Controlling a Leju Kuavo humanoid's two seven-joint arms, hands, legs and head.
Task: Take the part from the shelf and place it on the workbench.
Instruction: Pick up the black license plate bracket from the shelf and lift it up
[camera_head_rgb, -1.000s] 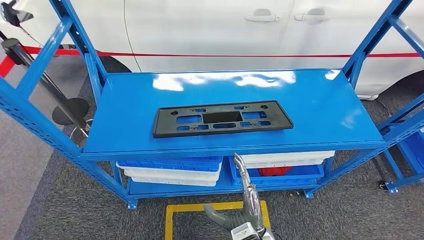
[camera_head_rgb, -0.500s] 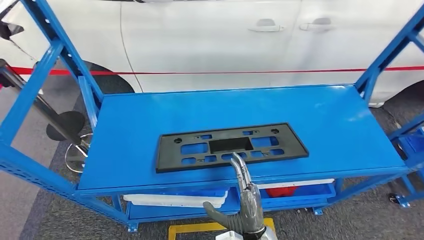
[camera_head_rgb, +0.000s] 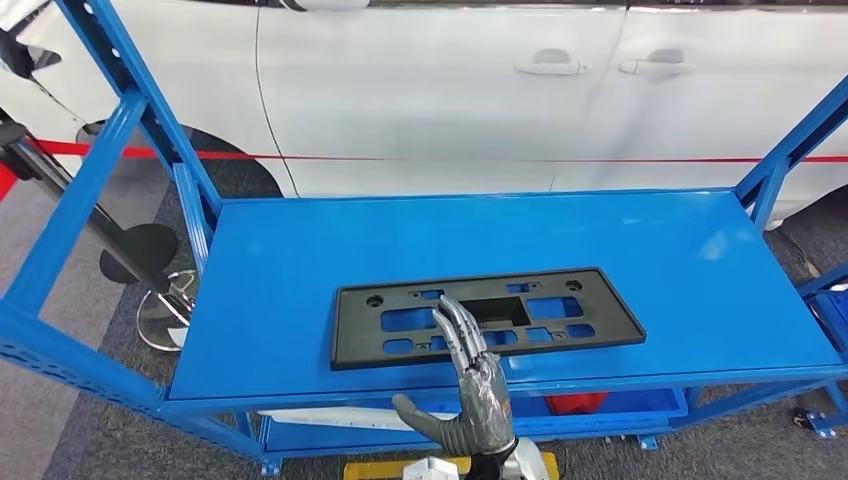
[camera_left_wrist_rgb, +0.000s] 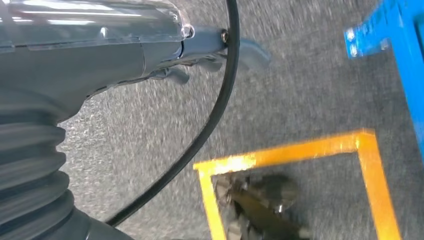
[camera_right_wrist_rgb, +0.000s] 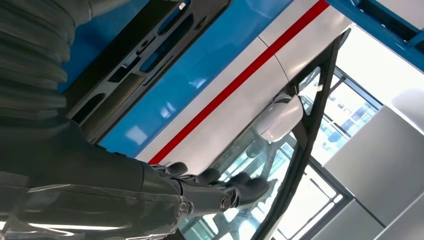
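Part (camera_head_rgb: 485, 319), a flat black plastic frame pierced with rectangular slots, lies on the glossy blue shelf (camera_head_rgb: 300, 260) near its front edge, about midway along. From the head view the right hand (camera_head_rgb: 470, 385) reaches over that edge, fingers extended and apart, holding nothing, fingertips above the part. Left wrist view adds the left hand (camera_left_wrist_rgb: 210, 55) over grey carpet (camera_left_wrist_rgb: 300, 100) and yellow tape (camera_left_wrist_rgb: 280, 155); its grip cannot be told.
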